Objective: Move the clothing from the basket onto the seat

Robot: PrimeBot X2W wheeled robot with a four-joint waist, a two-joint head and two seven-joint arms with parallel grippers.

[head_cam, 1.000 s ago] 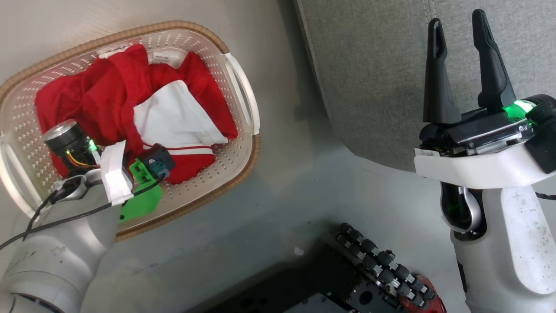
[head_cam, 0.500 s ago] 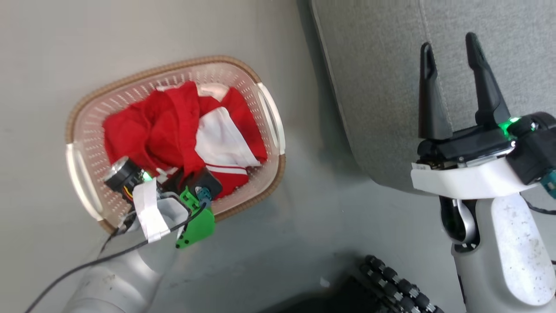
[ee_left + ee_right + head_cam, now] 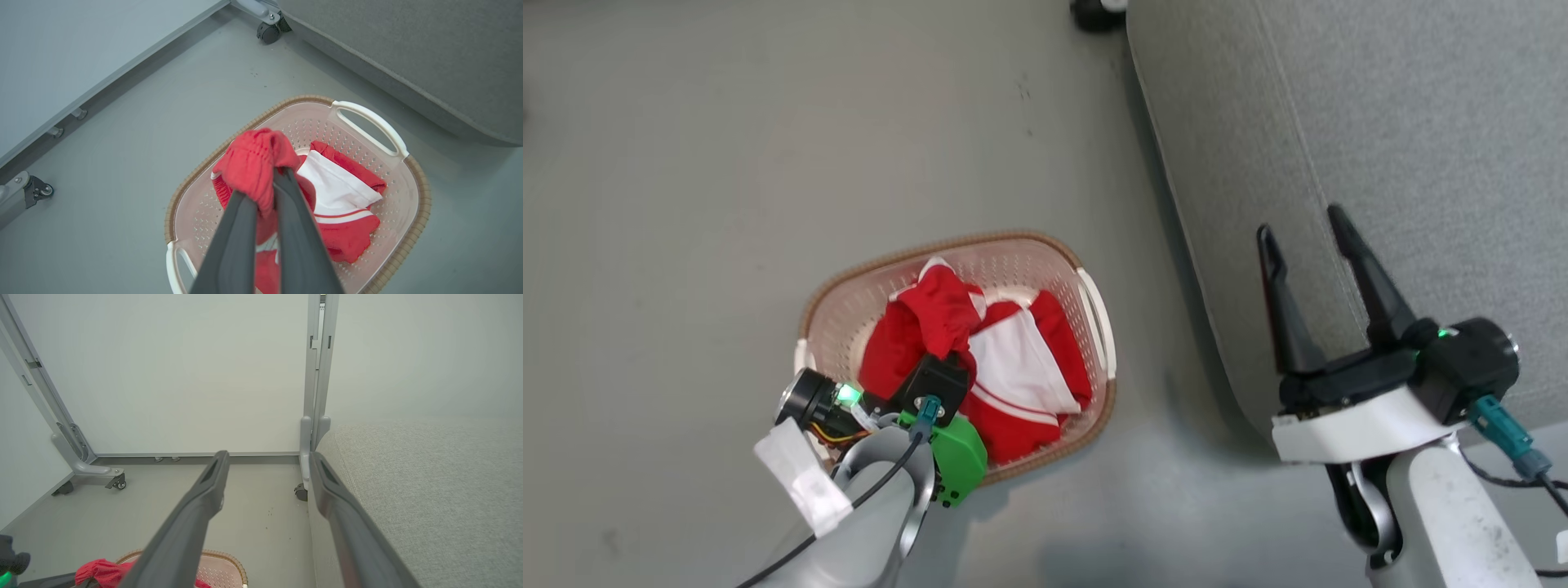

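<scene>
The cream basket (image 3: 1094, 310) stands on the floor left of the grey seat (image 3: 1380, 122). Red and white clothing (image 3: 1013, 367) lies in it. My left gripper (image 3: 269, 175) is shut on a bunched fold of a red garment (image 3: 253, 163), which is held raised above the basket (image 3: 421, 196). A second piece with a white panel (image 3: 339, 192) lies flat on the basket's bottom. My right gripper (image 3: 1298, 224) stands open and holds nothing, over the seat's left edge. In the right wrist view the right gripper (image 3: 268, 456) points past the seat (image 3: 429, 490) toward a wall.
Pale partition panels (image 3: 184, 375) on wheeled metal feet (image 3: 118, 482) stand behind the basket. One castor (image 3: 267, 32) sits at the seat's far corner. Bare grey floor (image 3: 727, 163) surrounds the basket.
The head camera has pulled back, so the basket looks smaller and lower. My left gripper, still shut, has drawn the red fabric up into a raised bunch. The right gripper stays open.
</scene>
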